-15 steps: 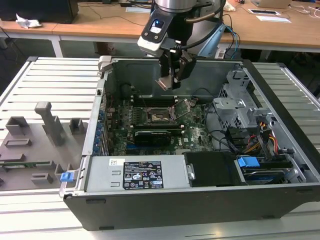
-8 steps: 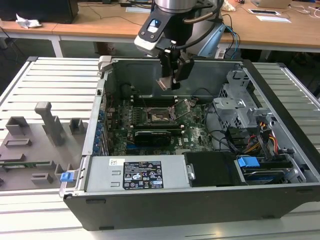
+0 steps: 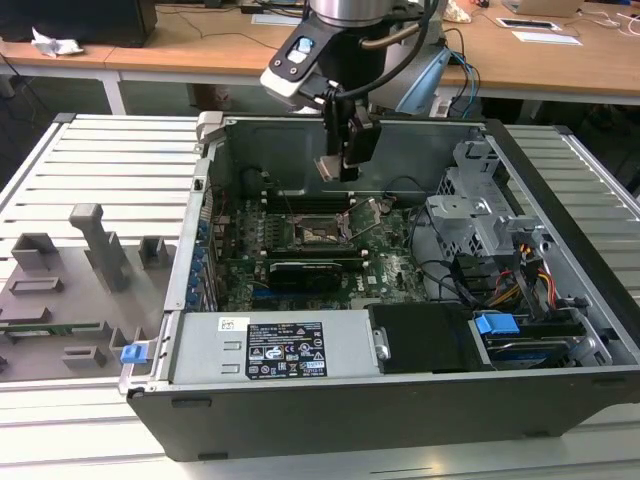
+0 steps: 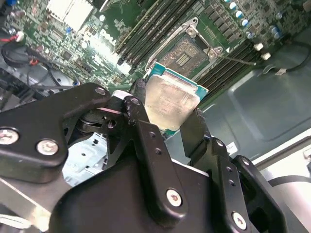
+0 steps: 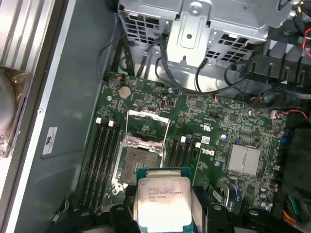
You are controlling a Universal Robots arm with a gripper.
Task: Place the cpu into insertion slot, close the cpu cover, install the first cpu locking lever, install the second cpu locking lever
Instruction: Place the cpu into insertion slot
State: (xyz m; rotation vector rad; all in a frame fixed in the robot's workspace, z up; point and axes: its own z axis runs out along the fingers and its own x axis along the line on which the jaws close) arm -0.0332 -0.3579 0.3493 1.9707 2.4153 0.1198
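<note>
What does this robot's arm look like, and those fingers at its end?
The arm is a silvery-grey metal cylinder with black cables looping off it and a white-and-black module with a blue ring on its side. The fingers are matte black jointed links, chunky and angular, studded with shiny silver screws.

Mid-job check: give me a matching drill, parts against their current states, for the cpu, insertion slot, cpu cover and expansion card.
Parts:
1. cpu
2. insertion slot
3. cpu cover
4. expansion card

States:
A. swung open, off the socket
B. held in the jaws, above the board
C. seated on the board
D. empty, nothing in it yet

Pairs: 1-B, 2-D, 3-A, 4-C.
</note>
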